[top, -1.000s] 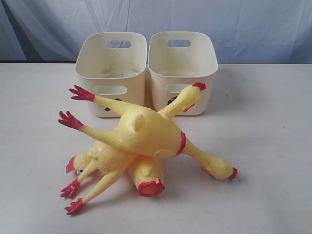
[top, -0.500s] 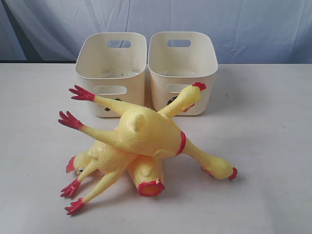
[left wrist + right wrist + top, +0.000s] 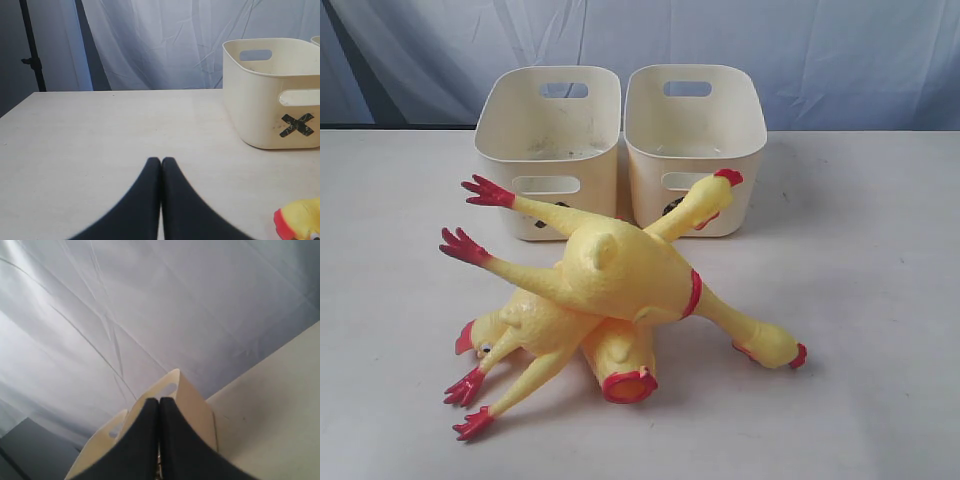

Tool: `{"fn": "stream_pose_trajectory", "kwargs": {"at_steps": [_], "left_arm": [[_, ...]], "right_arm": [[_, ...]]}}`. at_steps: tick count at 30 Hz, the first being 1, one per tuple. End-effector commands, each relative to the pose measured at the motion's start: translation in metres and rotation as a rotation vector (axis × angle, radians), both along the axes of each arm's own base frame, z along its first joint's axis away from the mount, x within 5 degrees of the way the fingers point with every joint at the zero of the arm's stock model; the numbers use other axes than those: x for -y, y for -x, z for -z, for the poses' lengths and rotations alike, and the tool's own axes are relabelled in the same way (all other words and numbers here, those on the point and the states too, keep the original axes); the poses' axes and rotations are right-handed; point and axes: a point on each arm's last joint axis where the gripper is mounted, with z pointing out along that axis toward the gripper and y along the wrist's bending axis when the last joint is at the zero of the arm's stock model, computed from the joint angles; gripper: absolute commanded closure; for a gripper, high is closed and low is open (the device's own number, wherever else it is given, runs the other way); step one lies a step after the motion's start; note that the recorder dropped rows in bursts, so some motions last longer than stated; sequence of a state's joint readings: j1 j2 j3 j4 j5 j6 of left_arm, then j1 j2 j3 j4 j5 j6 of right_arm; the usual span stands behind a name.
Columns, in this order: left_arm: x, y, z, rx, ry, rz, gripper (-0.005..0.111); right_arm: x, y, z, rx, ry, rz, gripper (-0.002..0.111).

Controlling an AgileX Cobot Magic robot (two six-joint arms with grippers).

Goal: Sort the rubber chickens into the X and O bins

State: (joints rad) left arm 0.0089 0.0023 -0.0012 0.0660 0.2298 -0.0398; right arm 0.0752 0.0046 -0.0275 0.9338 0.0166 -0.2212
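**Sorting not begun: one heap, both grippers empty**

Nearest me, the rubber chickens lie tangled in one heap on the table, in front of the bins. One chicken's lower end sits at the near edge, partly under the big top bird.

- Left gripper: fingers pressed together, holding nothing, well above bare table beside the heap.
- Right gripper: also pressed together and empty, tilted up toward a bin rim.

Behind the heap:
- X bin on the left.
- Second bin just beside it. A chicken's neck hides its mark; presumably the O.
- No chicken shows inside either.

Judgement: first pick not yet started. The next move calls for spreading one gripper and taking the top bird, since it pins the others.
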Motion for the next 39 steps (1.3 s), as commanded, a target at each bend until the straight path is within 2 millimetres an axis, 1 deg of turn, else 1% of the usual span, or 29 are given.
{"fn": "stream_pose_trajectory", "kwargs": {"at_steps": [1,4,7,10,14,21,25,28,31,35,39], "left_arm": [[0.0,0.0,0.0,0.007,0.0,0.001,0.107],[0.0,0.0,0.0,0.007,0.0,0.001,0.107],[0.0,0.0,0.0,0.007,0.0,0.001,0.107],[0.0,0.0,0.0,0.007,0.0,0.001,0.107],[0.0,0.0,0.0,0.007,0.0,0.001,0.107],[0.0,0.0,0.0,0.007,0.0,0.001,0.107],[0.0,0.0,0.0,0.007,0.0,0.001,0.107],[0.0,0.0,0.0,0.007,0.0,0.001,0.107],[0.0,0.0,0.0,0.007,0.0,0.001,0.107],[0.0,0.0,0.0,0.007,0.0,0.001,0.107],[0.0,0.0,0.0,0.007,0.0,0.001,0.107]], "right_arm": [[-0.005,0.008,-0.027,0.054,0.028,-0.057,0.108],[-0.011,0.014,-0.044,0.072,0.143,-0.11,0.108],[-0.016,0.014,-0.052,0.034,0.232,-0.169,0.108],[-0.02,0.011,-0.056,0.0,0.3,-0.219,0.108],[-0.026,0.005,-0.057,-0.034,0.453,-0.295,0.108],[-0.036,-0.014,-0.052,-0.149,0.668,-0.441,0.108],[-0.039,-0.026,-0.043,-0.202,0.798,-0.503,0.108],[-0.044,-0.034,-0.037,-0.243,0.839,-0.556,0.108],[-0.049,-0.041,-0.031,-0.258,0.906,-0.613,0.108],[-0.055,-0.049,-0.023,-0.247,1.049,-0.695,0.108],[-0.061,-0.059,-0.014,-0.276,1.094,-0.734,0.108]]}}
